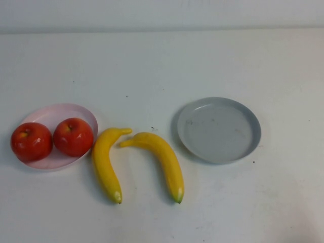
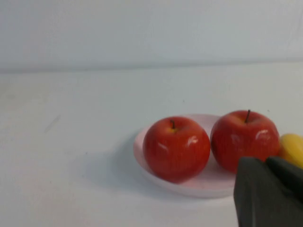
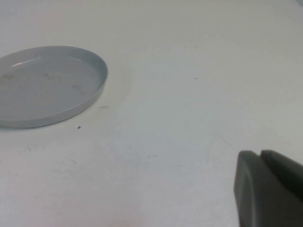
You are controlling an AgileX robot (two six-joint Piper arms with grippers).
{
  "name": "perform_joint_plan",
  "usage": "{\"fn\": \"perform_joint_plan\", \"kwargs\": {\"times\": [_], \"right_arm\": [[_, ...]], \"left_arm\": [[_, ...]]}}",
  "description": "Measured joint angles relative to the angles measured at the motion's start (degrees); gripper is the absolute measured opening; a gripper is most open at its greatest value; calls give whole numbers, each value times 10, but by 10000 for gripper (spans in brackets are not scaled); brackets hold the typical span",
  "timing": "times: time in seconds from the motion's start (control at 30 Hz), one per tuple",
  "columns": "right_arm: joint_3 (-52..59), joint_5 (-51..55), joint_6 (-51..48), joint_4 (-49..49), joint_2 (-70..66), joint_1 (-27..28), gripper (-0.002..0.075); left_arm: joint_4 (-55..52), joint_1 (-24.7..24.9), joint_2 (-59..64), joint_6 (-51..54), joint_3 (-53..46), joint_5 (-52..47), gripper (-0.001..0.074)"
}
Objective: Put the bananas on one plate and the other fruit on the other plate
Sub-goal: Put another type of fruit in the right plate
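A: Fruit layout? Clock directions off the high view, 12 at the far edge.

B: Two apples are seen side by side, touching, on the pink plate (image 1: 56,112) at about 9 o'clock on the tabletop (image 1: 162,61). The left apple (image 1: 31,142) overhangs the plate's left rim; the right apple (image 1: 74,136) sits toward its right side. Stems point up in the left wrist view.

A: Bananas?

B: Both lie on the bare tabletop, around 6 to 7 o'clock, between the two plates. The left banana (image 1: 105,163) is just beside the pink plate's right rim; its long axis runs from 12 to 6, stem end bent toward 1 o'clock, greenish tip toward 5 to 6. The right banana (image 1: 162,159) arcs from 10 down to 5, stem end toward 10, green tip at 5. The two stem ends nearly meet at the top; contact cannot be told. The tips are spread apart.

A: Grey plate?

B: The grey plate (image 1: 218,129) is at about 3 o'clock, nothing in it, just right of the right banana and not touching it.

A: Pincers?

B: Neither is seen in the high view. A dark part of the left pincer (image 2: 267,191) is seen in its wrist view, in front of the apples. The right pincer (image 3: 267,187) is seen over bare tabletop, well apart from the grey plate. Open or closed cannot be told for either.
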State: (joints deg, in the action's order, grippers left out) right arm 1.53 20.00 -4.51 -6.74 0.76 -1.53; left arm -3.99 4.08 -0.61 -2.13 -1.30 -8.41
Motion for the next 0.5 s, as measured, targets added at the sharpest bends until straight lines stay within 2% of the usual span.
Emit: {"fn": "perform_joint_plan", "kwargs": {"times": [0.23,0.5], "right_arm": [[0,0,0,0,0,0,-17],[0,0,0,-1,0,0,-17]], "left_arm": [[3,0,0,2,-1,-121,2],[5,0,0,2,-1,-131,2]]}}
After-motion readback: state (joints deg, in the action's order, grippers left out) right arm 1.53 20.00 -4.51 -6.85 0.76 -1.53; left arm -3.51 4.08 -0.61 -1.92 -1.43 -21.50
